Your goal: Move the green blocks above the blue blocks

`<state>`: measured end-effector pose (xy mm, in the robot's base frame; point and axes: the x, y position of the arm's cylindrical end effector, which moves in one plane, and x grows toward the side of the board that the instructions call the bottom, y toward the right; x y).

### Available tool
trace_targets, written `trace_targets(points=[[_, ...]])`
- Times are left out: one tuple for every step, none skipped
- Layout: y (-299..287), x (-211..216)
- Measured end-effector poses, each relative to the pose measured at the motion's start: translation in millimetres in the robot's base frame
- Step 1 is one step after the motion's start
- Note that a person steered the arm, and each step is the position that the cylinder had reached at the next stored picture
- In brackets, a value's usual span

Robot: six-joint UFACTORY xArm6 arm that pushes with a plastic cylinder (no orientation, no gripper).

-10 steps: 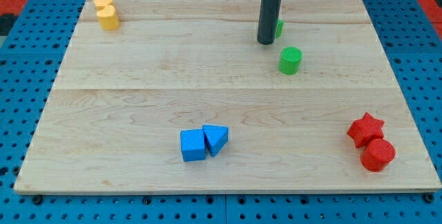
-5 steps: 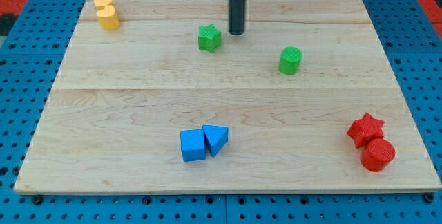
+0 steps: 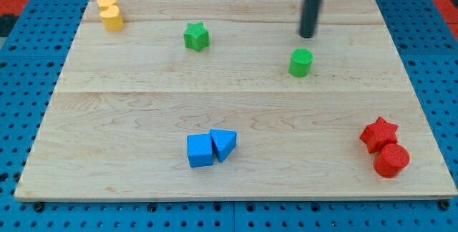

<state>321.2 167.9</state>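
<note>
My tip (image 3: 308,36) sits just above the green cylinder (image 3: 300,63); the green star (image 3: 195,36) lies well left.

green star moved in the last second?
Yes. The green star slid toward the view's left, nearer the yellow blocks; my tip now sits just above the green cylinder.

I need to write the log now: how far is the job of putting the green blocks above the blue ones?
Done: green star sits at the view's top, above the blue cube and blue triangle. In hand: my tip stands just above the green cylinder. Left: bringing that cylinder leftward.
</note>
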Motion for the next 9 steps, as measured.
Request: trace_targets(points=[[-8.5,53.4],[-54.3,65.6],[-84.1,78.0],[-49.0,112.1],[-87.4,107.0],[-144.8,79.6],[-171.4,64.0],[-147.0,33.1],[-187.0,20.0]])
